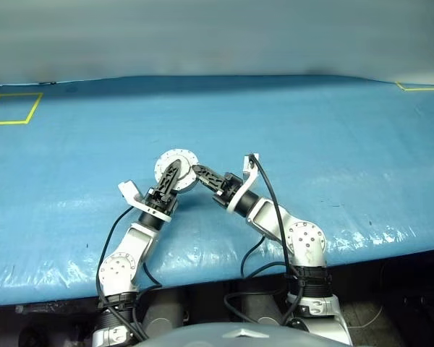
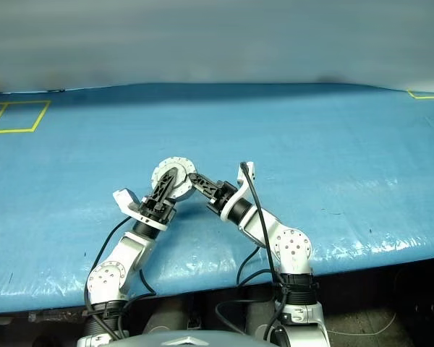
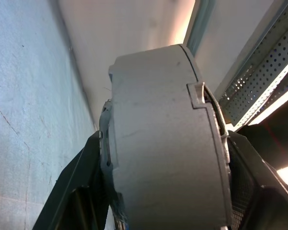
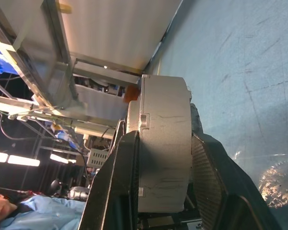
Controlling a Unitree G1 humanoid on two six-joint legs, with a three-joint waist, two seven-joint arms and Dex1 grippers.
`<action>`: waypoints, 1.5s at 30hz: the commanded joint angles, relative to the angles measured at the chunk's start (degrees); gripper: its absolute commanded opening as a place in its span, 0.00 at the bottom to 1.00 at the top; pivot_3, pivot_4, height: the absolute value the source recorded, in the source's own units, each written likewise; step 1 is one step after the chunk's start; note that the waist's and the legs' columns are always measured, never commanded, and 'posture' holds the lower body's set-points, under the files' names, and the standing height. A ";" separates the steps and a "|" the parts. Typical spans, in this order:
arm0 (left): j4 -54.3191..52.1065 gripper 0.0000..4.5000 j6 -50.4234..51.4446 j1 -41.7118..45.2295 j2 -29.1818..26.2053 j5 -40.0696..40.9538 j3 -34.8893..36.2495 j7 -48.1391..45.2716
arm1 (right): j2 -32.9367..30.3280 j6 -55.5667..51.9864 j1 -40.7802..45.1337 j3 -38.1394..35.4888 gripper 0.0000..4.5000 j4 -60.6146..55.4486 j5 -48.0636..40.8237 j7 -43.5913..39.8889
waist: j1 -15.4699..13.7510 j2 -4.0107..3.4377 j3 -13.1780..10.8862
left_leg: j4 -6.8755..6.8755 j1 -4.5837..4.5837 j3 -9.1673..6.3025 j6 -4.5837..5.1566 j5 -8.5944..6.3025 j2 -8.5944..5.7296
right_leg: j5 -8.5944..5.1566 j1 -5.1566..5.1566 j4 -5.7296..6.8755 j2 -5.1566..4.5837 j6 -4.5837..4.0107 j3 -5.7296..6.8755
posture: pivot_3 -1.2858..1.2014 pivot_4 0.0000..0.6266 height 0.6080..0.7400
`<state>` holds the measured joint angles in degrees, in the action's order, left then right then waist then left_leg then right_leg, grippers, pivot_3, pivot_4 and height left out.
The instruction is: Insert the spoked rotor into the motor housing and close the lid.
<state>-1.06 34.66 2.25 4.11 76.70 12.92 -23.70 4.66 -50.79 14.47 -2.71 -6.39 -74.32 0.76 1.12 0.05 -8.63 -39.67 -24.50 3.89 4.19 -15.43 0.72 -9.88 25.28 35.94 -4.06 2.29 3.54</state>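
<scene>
Both grippers clamped one casing (image 1: 177,170) above blue table (image 1: 333,144), left gripper (image 1: 173,179) and right gripper (image 1: 202,176) on opposite edges; you likely kept lid (image 3: 158,124) pressed shut; couldn't see rotor, presumably inside

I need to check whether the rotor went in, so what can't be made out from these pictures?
- Spoked rotor: the motor housing looks closed, held by the left hand and right hand; its grey wall hides the inside in both wrist views.
- Lid: edge-on in the left wrist view, so full seating is unclear.
- Housing face: too small in the eye views, partly behind the left hand's fingers.
</scene>
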 commanded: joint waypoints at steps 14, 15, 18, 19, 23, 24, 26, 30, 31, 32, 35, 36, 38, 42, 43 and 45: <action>2.94 0.58 -15.39 8.14 3.13 -7.82 5.06 8.57 | -0.45 10.28 3.40 -0.29 0.85 -2.93 15.10 -2.25 | -0.44 0.02 0.00 | -0.04 0.00 0.02 0.00 0.01 -0.01 | 0.05 0.00 0.01 0.01 0.08 0.00 | 0.52 0.24 1.00; 4.97 0.58 -17.69 10.69 2.18 -8.98 6.66 9.91 | -1.33 10.19 3.28 0.56 0.85 -3.76 16.41 -3.26 | -0.44 0.02 0.00 | -0.06 -0.01 0.01 -0.01 0.02 0.00 | 0.06 0.00 0.01 0.04 0.07 -0.01 | 0.52 0.24 1.00; 10.75 0.58 -22.57 16.75 -0.11 -12.68 10.43 12.84 | -2.26 10.09 2.74 1.60 0.85 -4.78 18.38 -4.93 | -0.51 0.08 0.00 | -0.19 -0.07 0.00 0.02 0.04 0.01 | 0.11 -0.02 -0.01 0.10 -0.02 -0.02 | 0.52 0.24 1.00; 12.71 0.58 -23.84 18.59 -0.75 -13.62 11.73 13.43 | -2.19 10.03 2.60 1.55 0.85 -4.89 18.69 -5.14 | -0.51 0.09 0.01 | -0.20 -0.06 0.02 0.04 0.03 -0.02 | 0.12 -0.04 -0.02 0.10 -0.01 -0.07 | 0.52 0.24 1.00; 22.20 0.58 -28.77 25.44 -4.14 -17.88 16.39 17.03 | -2.08 9.53 2.34 1.35 0.85 -5.00 19.98 -5.53 | -0.39 0.14 0.02 | -0.20 -0.06 0.06 0.00 0.06 -0.10 | 0.24 -0.04 -0.06 0.11 0.18 -0.11 | 0.52 0.24 1.00; 24.40 0.58 -29.53 26.56 -4.88 -18.99 17.06 17.78 | -2.12 9.41 2.26 1.34 0.85 -5.12 20.23 -5.61 | -0.35 0.15 0.02 | -0.20 -0.06 0.09 -0.10 0.12 -0.11 | 0.25 -0.04 -0.07 0.10 0.19 -0.12 | 0.52 0.24 1.00; 30.11 0.58 -31.17 29.04 -6.99 -21.44 18.39 18.83 | -2.17 9.23 2.24 1.36 0.85 -5.40 20.60 -5.77 | -0.39 0.17 0.02 | -0.20 -0.06 0.15 -0.11 0.12 -0.09 | 0.25 -0.04 -0.09 0.10 0.21 -0.16 | 0.52 0.24 1.00; 36.94 0.58 -34.00 32.15 -9.03 -23.66 21.10 18.89 | -2.19 8.79 2.16 1.27 0.85 -5.75 21.26 -6.06 | -0.44 0.37 0.04 | -0.20 -0.05 0.19 -0.13 0.13 -0.04 | 0.27 -0.05 -0.09 0.09 0.23 -0.16 | 0.52 0.24 1.00; 37.83 0.58 -34.36 32.55 -9.24 -23.94 21.63 18.75 | -2.16 8.72 2.15 1.29 0.85 -5.80 21.39 -6.11 | -0.35 0.37 0.04 | -0.20 -0.04 0.20 -0.13 0.13 -0.04 | 0.27 -0.05 -0.09 0.09 0.24 -0.17 | 0.52 0.24 1.00; 38.21 0.58 -34.65 32.67 -9.25 -24.31 21.90 18.86 | -2.12 8.63 2.05 1.31 0.85 -5.95 21.47 -6.13 | -0.34 0.37 0.04 | -0.20 -0.02 0.24 -0.12 0.13 -0.03 | 0.28 -0.05 -0.09 0.08 0.25 -0.22 | 0.52 0.24 1.00; 38.04 0.69 -34.79 30.93 -8.96 -26.69 21.29 19.48 | -1.91 8.47 1.62 1.37 0.85 -6.42 21.85 -5.92 | -0.23 0.38 0.05 | -0.20 0.04 0.30 -0.12 0.13 -0.02 | 0.29 -0.06 -0.06 0.07 0.26 -0.27 | 0.52 0.24 1.00; 37.98 0.75 -34.87 30.18 -8.79 -27.45 21.31 20.16 | -1.79 8.48 1.46 1.36 0.85 -6.51 21.94 -5.80 | -0.20 0.37 0.05 | -0.20 0.05 0.31 -0.13 0.13 0.00 | 0.29 -0.06 -0.05 0.08 0.26 -0.27 | 0.52 0.24 1.00; 37.85 0.88 -35.66 28.87 -8.59 -29.49 21.43 22.86 | -1.56 8.44 1.14 1.43 0.85 -6.64 22.04 -5.76 | 0.04 0.36 0.06 | -0.19 0.20 0.34 -0.13 0.13 0.02 | 0.29 -0.17 -0.04 0.08 0.25 -0.30 | 0.52 0.24 1.00; 33.12 0.95 -38.00 26.23 -8.44 -32.17 21.80 25.59 | -1.34 7.84 0.94 1.51 0.85 -6.64 22.20 -5.64 | 1.11 0.36 0.07 | 0.05 1.03 0.60 0.19 -0.09 0.11 | 0.13 -0.79 -0.12 0.08 0.34 -0.47 | 0.52 0.24 1.00; 31.25 0.95 -39.04 25.35 -8.73 -32.92 22.20 26.49 | -1.31 7.65 1.03 1.40 0.85 -6.41 22.27 -5.61 | 1.29 0.36 0.08 | 0.05 1.03 0.62 0.18 -0.09 0.14 | 0.13 -0.76 -0.10 0.08 0.34 -0.48 | 0.52 0.24 1.00; 27.79 0.95 -40.42 23.66 -9.37 -33.97 22.84 27.85 | -1.17 7.30 1.24 1.15 0.85 -6.00 22.30 -5.43 | 1.35 0.36 0.08 | 0.06 1.04 0.63 0.12 -0.06 0.19 | 0.24 -0.72 -0.04 0.08 0.15 -0.49 | 0.52 0.24 1.00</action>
<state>29.07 -3.86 27.34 -4.24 44.15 33.64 2.00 2.97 -43.19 14.93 -1.49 -10.82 -51.84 -4.64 2.47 0.41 -8.56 -39.61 -23.46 4.51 4.27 -15.47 0.94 -9.62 24.58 35.91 -3.95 2.40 3.05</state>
